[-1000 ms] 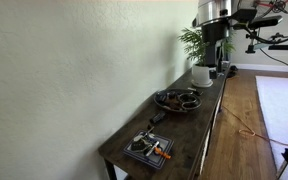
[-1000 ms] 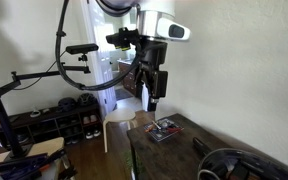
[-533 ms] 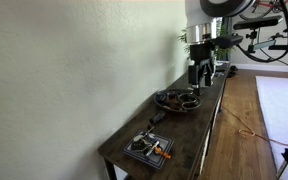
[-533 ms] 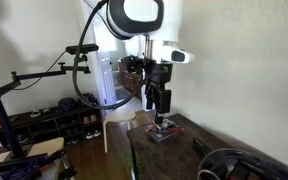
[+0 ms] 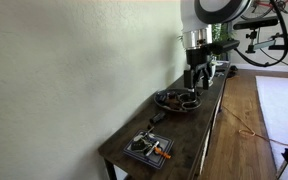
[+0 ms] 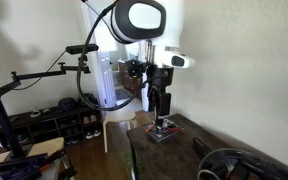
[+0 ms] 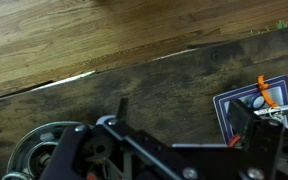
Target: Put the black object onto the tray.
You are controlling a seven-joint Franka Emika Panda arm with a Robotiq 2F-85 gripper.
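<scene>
The black object is a small oblong piece lying on the dark table between the two trays. The tray is the round dark dish with small dark and reddish items; its rim also shows in the other exterior view and in the wrist view. My gripper hangs open and empty above the table, between the two trays. In the other exterior view the gripper appears above the square tray. In the wrist view the gripper is open. A thin dark sliver beside it may be the black object; I cannot tell.
A square dark tray with an orange-handled tool sits near the table's end and shows in the other exterior view. The narrow table stands against a wall. Wooden floor runs along its open side, with an orange cable.
The arm has come down a little and moved slightly sideways. The gripper stays open and empty.
</scene>
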